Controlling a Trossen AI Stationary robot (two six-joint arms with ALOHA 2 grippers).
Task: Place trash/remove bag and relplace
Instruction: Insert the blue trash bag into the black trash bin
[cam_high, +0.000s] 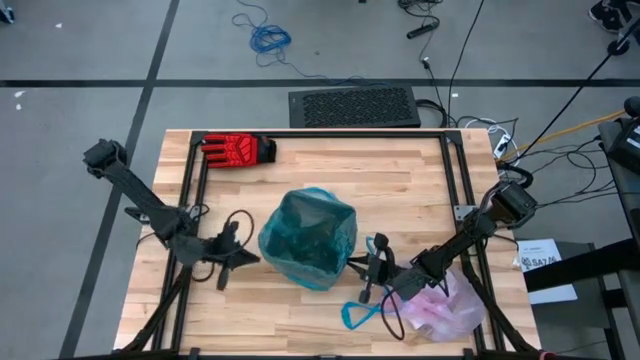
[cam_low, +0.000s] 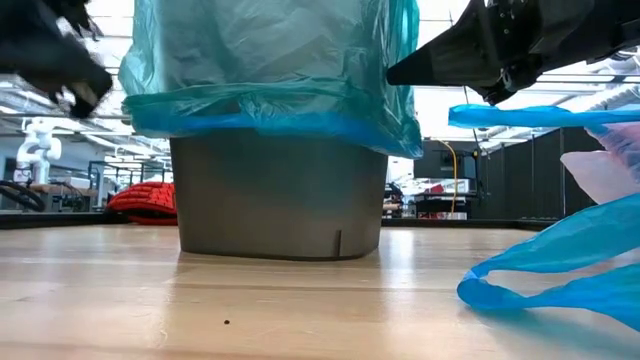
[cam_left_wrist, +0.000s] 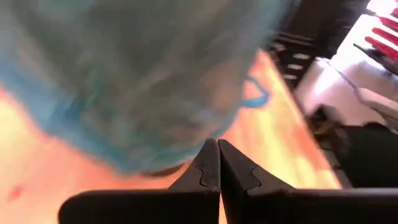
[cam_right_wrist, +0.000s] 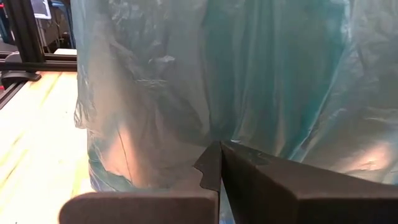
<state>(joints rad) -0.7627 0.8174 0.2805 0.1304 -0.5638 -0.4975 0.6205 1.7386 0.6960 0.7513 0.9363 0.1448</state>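
Note:
The grey bin (cam_low: 280, 200) stands mid-table, lined with a teal-green plastic bag (cam_high: 308, 238) (cam_right_wrist: 249, 74) whose rim is folded over the bin's top. The pale pink-white bag (cam_high: 440, 308) lies crumpled near the table's near right corner, under my right arm. One blue drawstring loop (cam_high: 362, 314) (cam_low: 540, 285) rests on the wood. My left gripper (cam_high: 252, 258) (cam_left_wrist: 217, 144) is shut, just left of the bin. My right gripper (cam_high: 352, 263) (cam_right_wrist: 219, 147) is shut, with its tips at the teal bag's right side. No trash shows. My right gripper points level from the table's right at the teal bag's side wall (cam_right_wrist: 186, 143), just below the bin's rim (cam_low: 400, 90). I cannot tell whether the shut fingertips touch the plastic. My left gripper touches nothing.
A red glove (cam_high: 238, 148) lies at the table's far edge, left of centre. A black frame rail (cam_high: 320, 133) runs along the far side, with more rails down both sides. Bare wood (cam_high: 300, 320) shows in front of the bin. A second blue band (cam_low: 520, 115) stands raised beside my right arm.

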